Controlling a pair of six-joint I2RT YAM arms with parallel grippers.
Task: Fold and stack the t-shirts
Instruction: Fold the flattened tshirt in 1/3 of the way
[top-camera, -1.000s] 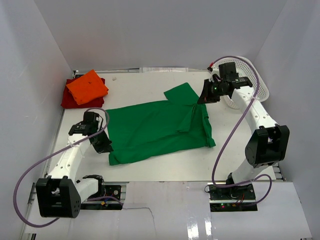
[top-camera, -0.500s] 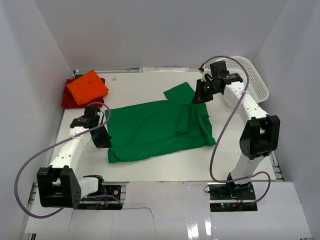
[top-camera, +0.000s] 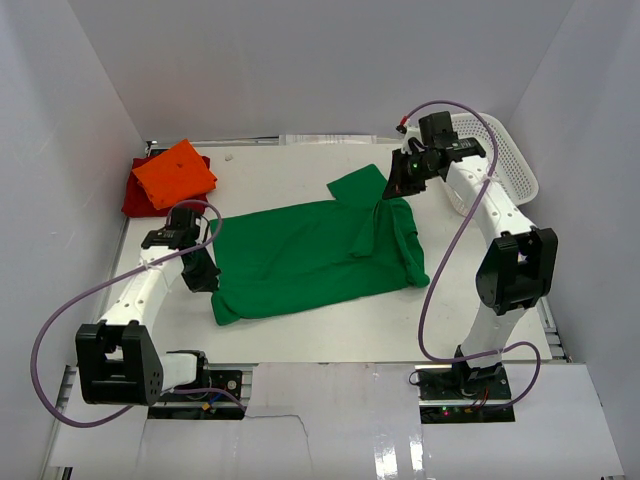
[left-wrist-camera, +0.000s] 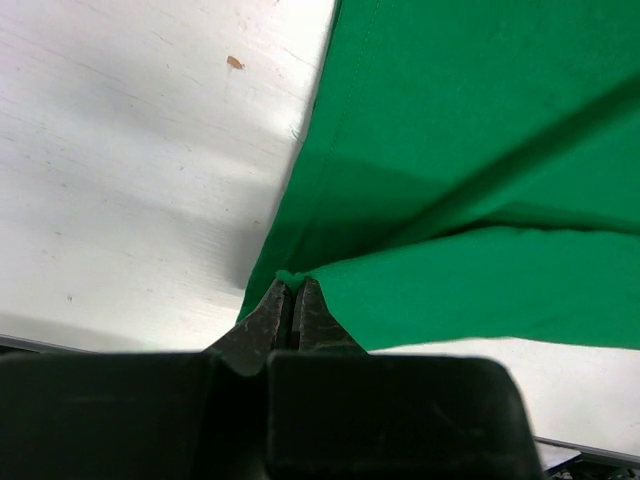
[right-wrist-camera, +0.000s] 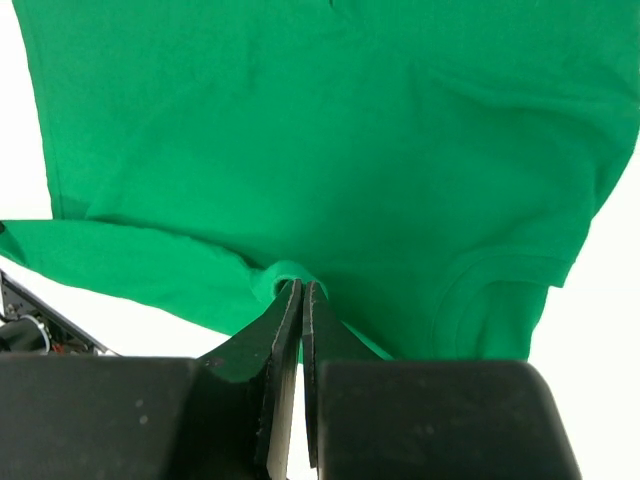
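Green t-shirt (top-camera: 310, 255): spread over the middle of the table (top-camera: 280, 170), partly doubled over at its 3 o'clock end; folding is judged about half done at most.
Orange t-shirt (top-camera: 175, 172): folded and stacked on the dark red t-shirt (top-camera: 135, 200), at 10 o'clock on the table.
Left gripper (top-camera: 204, 274): clamped on the green hem, at the shirt's 9 o'clock.
Right gripper (top-camera: 396, 188): pinched on a green fold, at the shirt's 1 o'clock.
Left to do: green folds completed, then the shirt added to the pile.
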